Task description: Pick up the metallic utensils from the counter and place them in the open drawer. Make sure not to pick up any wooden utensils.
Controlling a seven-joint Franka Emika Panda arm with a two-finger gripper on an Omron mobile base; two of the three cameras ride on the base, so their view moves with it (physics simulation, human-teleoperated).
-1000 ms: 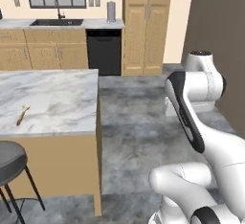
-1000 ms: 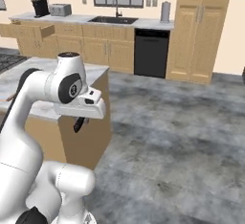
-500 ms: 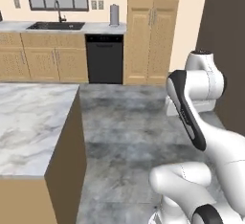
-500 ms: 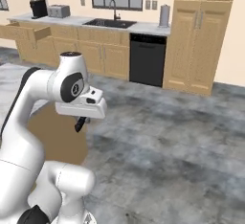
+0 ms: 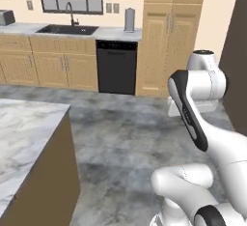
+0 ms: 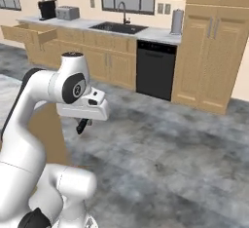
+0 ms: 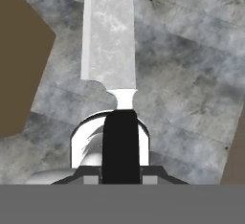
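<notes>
The tool (image 7: 121, 177) is clenched on the black-handled utensil (image 7: 111, 50), its silvery blade pointing away over the grey floor, just beside the tan end of the table (image 5: 29, 138). The open drawer (image 6: 30, 33) juts from the far cabinet run, well apart from the table, below the coffee maker. Carrying well likely means keeping the blade level and the grip firm while the base closes on the drawer, then lowering lengthwise into its pale interior before letting go.

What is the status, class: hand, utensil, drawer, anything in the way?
Hand shut on black-handled knife, blade out over the grey floor. Open drawer far off at the back counter. Floor between looks free.
</notes>
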